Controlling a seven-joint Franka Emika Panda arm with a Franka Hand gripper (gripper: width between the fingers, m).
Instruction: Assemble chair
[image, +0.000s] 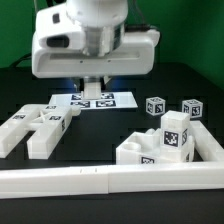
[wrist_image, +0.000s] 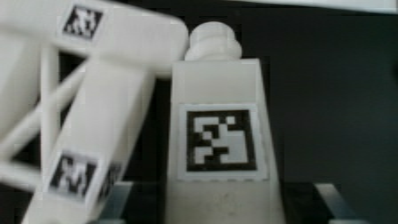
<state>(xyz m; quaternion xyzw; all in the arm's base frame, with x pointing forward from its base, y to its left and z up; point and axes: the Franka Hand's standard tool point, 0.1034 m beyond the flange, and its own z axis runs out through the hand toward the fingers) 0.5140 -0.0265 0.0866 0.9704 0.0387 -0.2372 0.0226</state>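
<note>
Your hand (image: 92, 88) hangs low over the tabletop (image: 130, 125), clamped on a white chair leg (wrist_image: 217, 120): rigid, light, smooth plastic, best gripped across its flat tagged faces, beside the frame (wrist_image: 80, 100).

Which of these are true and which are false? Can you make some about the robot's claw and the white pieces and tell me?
1. The claw hangs above the marker board. True.
2. The table is bright red. False: it is black.
3. Two small tagged cubes sit side by side near the exterior view's right. True.
4. The white piece in the wrist view has no tag. False: it carries a black-and-white tag.
5. A long white rail lies along the front. True.
</note>
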